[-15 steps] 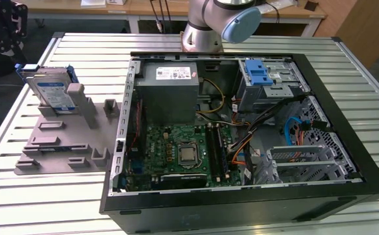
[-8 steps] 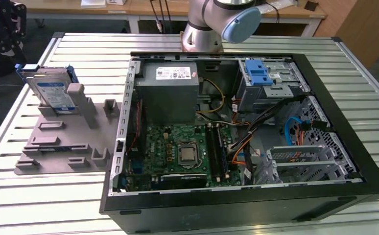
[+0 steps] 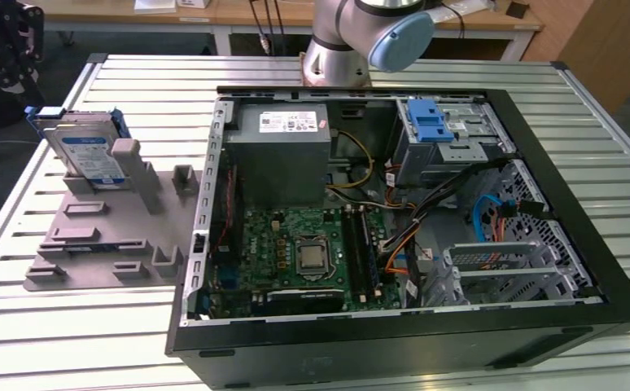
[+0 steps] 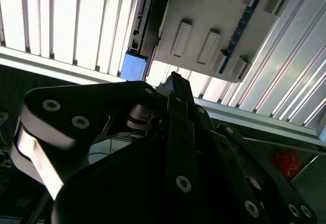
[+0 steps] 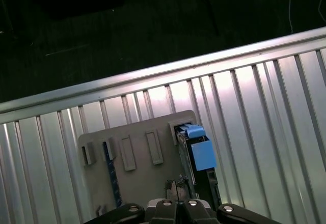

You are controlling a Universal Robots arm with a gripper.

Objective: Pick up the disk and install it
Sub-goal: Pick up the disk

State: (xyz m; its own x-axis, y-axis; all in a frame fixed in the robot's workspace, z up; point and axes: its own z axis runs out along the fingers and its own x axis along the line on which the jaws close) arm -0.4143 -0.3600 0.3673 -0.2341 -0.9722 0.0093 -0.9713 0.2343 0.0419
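Pick-up is in hand: the black gripper hangs over the silver rectangular disk in its blue frame, upright near a corner of the slatted metal bench. The gripper is together. The next move, I think, calls for lining up squarely over the top edge of the disk.

Ribbed metal worktop, its edge against a dark floor.
Grey holder plate lying on the worktop, with raised slots.
Disk in a blue carrier, standing on edge in the plate's end slot.
Thin blue strip in another slot.
Pincer, tips together, over the plate, near the disk, apart from it.
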